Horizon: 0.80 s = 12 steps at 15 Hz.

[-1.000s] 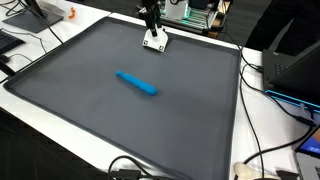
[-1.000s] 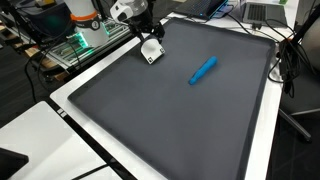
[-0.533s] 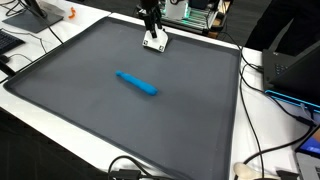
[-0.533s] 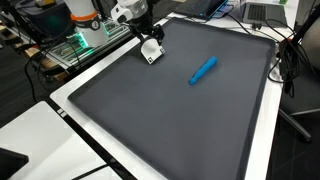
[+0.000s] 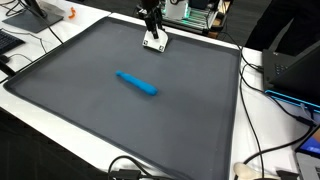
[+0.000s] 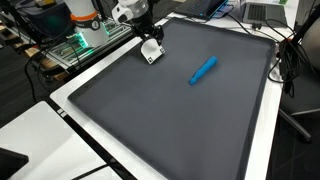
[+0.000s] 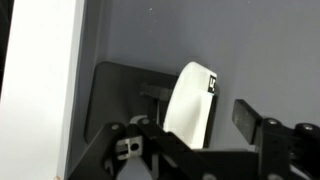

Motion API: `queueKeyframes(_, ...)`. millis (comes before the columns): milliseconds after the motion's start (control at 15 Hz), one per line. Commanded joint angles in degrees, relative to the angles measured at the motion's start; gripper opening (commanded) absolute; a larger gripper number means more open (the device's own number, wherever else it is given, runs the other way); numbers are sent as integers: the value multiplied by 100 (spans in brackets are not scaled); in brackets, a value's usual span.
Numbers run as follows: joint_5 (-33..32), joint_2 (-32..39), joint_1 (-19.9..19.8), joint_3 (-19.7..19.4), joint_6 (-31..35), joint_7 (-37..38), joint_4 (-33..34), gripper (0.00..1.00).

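Gripper: jaws apart, straddling white block; gap shows at one finger.
Support: black base plate on grey mat, block near its edge.
Blue pen: well apart, mid-mat.

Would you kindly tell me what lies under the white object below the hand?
The white object lies on a black base plate, which shows beside it on the dark grey mat. Whatever is directly beneath it is covered, and the hand hides its near end in the wrist view.
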Motion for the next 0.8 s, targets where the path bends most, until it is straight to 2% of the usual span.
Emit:
queueKeyframes(0, 84, 53, 34, 65, 273, 96, -47, 84)
queueKeyframes(133, 35, 96, 27, 74, 376, 136, -36, 94)
queueKeyframes(267, 34, 116, 30, 78, 436, 147, -35, 92)
queueKeyframes(333, 33, 129, 34, 82, 464, 151, -38, 82)
queueKeyframes(400, 20, 150, 36, 87, 487, 167, -37, 69)
queueKeyframes(467, 5, 170, 38, 93, 508, 175, -35, 64)
queueKeyframes(733, -47, 227, 37, 109, 543, 241, -38, 33)
